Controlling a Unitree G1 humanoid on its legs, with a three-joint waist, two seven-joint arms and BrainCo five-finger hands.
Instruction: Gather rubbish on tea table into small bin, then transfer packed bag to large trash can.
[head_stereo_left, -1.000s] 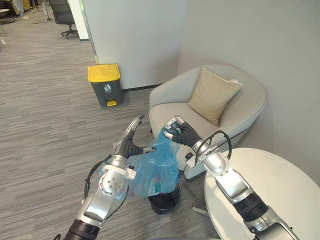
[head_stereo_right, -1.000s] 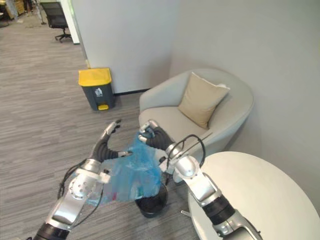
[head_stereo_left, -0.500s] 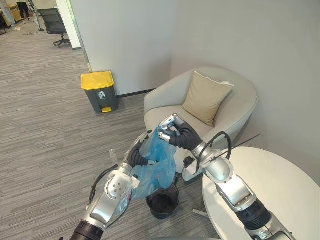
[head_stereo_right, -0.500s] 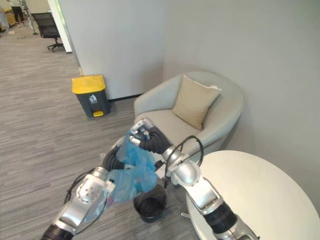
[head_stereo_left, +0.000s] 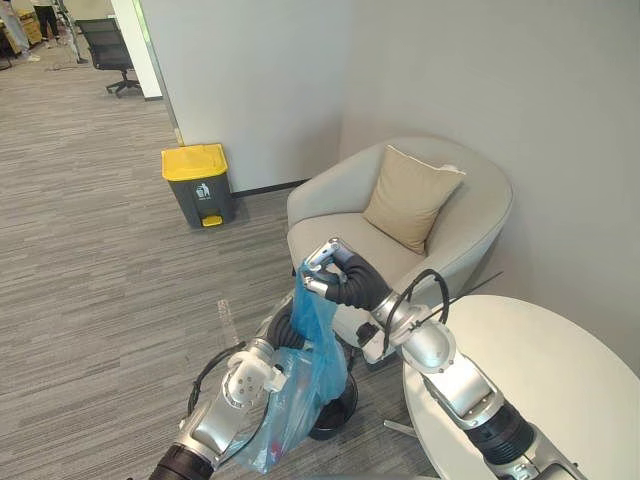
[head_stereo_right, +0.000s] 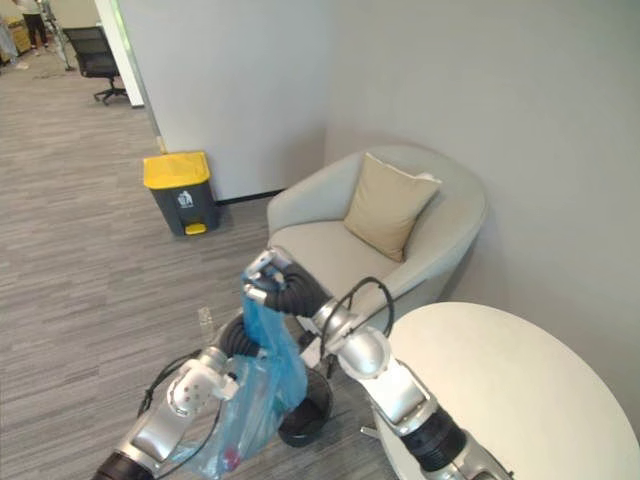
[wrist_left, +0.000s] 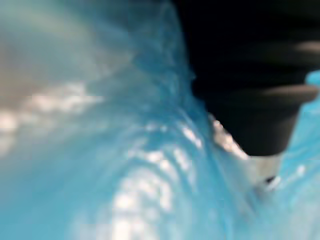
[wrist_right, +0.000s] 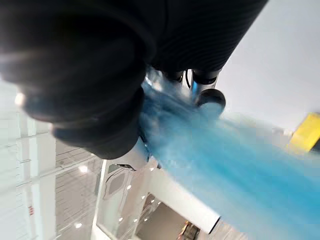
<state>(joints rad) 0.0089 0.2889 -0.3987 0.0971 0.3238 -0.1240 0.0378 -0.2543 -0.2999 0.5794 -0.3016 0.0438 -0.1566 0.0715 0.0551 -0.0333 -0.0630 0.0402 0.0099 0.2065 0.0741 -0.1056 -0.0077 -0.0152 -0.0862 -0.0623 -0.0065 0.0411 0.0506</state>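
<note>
Blue rubbish bag hangs stretched long and thin in the air, pulled up out of the small black bin, which stands on the floor just behind its lower half. Bits of rubbish show through the film near the bottom.

Far off to the left, the large trash can with its yellow lid stands against the wall, well apart from the bag.

Nearer in, the left hand is tucked behind the bag about halfway up. From above, its dark ribbed cover pokes out past the film. Its wrist camera looks onto blue plastic lying against that cover, so I cannot tell how its fingers are set.

The right hand holds the very top of the bag. From above it reads as a curled fist. The right wrist view adds the detail: its fingers pinch the gathered film, which streams away from them.

To the right are a pale armchair with a tan cushion, then a round white table.
</note>
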